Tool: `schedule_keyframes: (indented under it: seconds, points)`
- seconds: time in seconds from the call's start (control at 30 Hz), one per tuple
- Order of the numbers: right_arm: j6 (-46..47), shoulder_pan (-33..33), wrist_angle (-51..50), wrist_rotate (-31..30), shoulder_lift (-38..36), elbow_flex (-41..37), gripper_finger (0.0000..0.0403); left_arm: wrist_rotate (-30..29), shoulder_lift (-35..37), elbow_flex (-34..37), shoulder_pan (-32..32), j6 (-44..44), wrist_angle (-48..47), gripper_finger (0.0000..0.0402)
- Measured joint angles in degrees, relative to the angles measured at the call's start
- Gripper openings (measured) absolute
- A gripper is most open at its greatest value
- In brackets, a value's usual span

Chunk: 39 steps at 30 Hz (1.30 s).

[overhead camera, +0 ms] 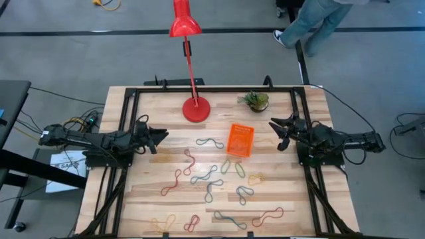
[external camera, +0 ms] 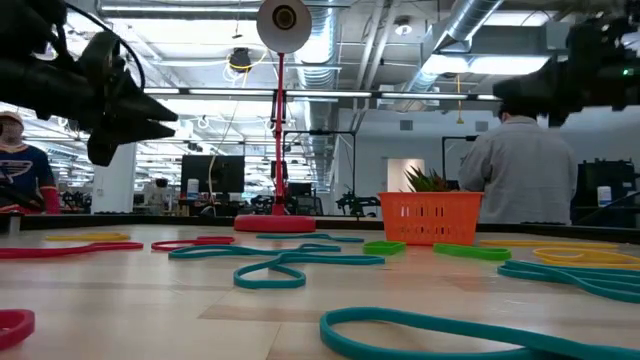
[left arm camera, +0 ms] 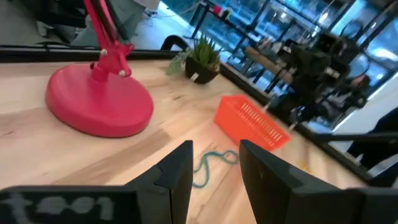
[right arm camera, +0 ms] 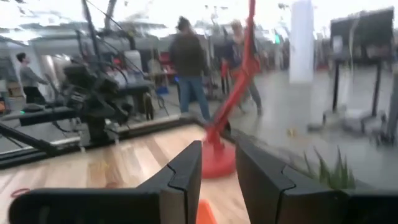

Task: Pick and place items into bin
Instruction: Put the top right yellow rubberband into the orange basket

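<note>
The left tool [overhead camera: 161,137] hangs above the desk's left edge, pointing inward toward the middle; its two fingers [left arm camera: 180,171] stand apart with nothing between them, released; in its wrist view the gap frames a teal band [left arm camera: 208,165] lying on the wood farther on. The right tool [overhead camera: 277,133] hangs above the right edge, facing the left one across the desk; its fingers [right arm camera: 186,168] are likewise parted and empty, well apart from every band.

Between the two tools, nearer the right one, sits the bin [overhead camera: 240,140], an orange tray with low slotted walls, resting flat on the desk [overhead camera: 153,106]; whether anything lies inside it cannot be told. Just behind the bin stand a small plant [overhead camera: 255,100] and, to its left, the round red base of a lamp [overhead camera: 196,109], its stem rising to a red shade at the far edge.

The bands are strewn over the near half of the desk, all outside the bin; a teal one [overhead camera: 210,142] lies just left of the bin; green ones [overhead camera: 232,166] lie touching or nearly so just in front of it; a yellow one [overhead camera: 255,178] lies beside those; red ones [overhead camera: 170,184] curl left of centre; another red one [overhead camera: 267,216] lies near the front right; an orange one [overhead camera: 163,222] lies at the front left.

Beyond the desk a person [overhead camera: 312,20] stands on the grey floor at the far right.
</note>
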<state>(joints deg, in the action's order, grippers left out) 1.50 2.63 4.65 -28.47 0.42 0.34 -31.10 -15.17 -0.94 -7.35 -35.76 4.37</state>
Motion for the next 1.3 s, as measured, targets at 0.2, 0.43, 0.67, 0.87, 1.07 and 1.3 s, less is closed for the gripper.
schedule_keyframes:
  seconds: [0.2, 0.43, 0.67, 0.87, 1.07, 1.3]
  points:
    - [1.6, -2.6, -4.36, 2.29, 3.83, 1.68, 0.0092, -2.11, -3.66, -1.11, 0.0, 10.09, 10.13, 0.0121]
    - [14.48, -1.7, -18.62, 8.24, 14.47, 6.47, 0.0092, -3.97, -4.84, -9.53, 0.14, 21.39, 6.68, 0.0121]
    - [21.8, 0.09, -36.45, 10.44, 33.04, 22.54, 0.0092, -4.14, -10.52, -18.52, 1.95, 21.88, 1.32, 0.0121]
    - [26.71, 3.46, -39.25, 12.72, 52.09, 23.91, 0.0092, -4.15, -18.82, -20.29, 2.38, 25.63, 2.21, 0.0121]
    - [25.67, 2.86, -34.23, 14.73, 63.62, 23.98, 0.0092, -4.03, -27.16, -20.29, 2.43, 24.67, 11.16, 0.0121]
    - [24.03, -1.92, -33.74, 19.5, 68.6, 24.03, 0.0092, -1.7, -33.39, -20.29, 2.59, 26.93, 21.4, 0.0121]
